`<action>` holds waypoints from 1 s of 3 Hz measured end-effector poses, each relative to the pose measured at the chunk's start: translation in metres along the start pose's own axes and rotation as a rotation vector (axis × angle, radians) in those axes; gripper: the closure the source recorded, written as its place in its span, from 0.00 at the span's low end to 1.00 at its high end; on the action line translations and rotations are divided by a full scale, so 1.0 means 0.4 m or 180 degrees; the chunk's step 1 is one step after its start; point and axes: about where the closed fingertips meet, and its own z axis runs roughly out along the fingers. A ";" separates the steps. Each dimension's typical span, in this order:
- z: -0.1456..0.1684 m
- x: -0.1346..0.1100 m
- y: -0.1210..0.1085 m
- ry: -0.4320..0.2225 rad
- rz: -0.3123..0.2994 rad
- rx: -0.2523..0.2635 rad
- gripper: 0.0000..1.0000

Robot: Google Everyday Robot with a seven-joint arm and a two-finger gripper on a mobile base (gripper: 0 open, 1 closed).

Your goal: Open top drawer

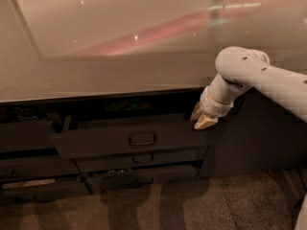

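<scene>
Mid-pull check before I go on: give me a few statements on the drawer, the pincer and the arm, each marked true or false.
1. The top drawer is partly pulled out. True.
2. The pincer sits on the drawer's central loop handle. False: it is at the upper right corner of the drawer front, and nothing is on the handle.
3. Two narrower drawers lie below the top drawer. True.
4. The arm reaches in from the left of the picture. False: it comes in from the right.
</scene>
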 end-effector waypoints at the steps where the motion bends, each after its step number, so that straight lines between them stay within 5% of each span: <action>1: 0.007 -0.005 0.009 -0.0032 -0.0013 -0.0013 1.00; 3: 0.007 -0.020 0.033 -0.0095 -0.0051 0.0011 1.00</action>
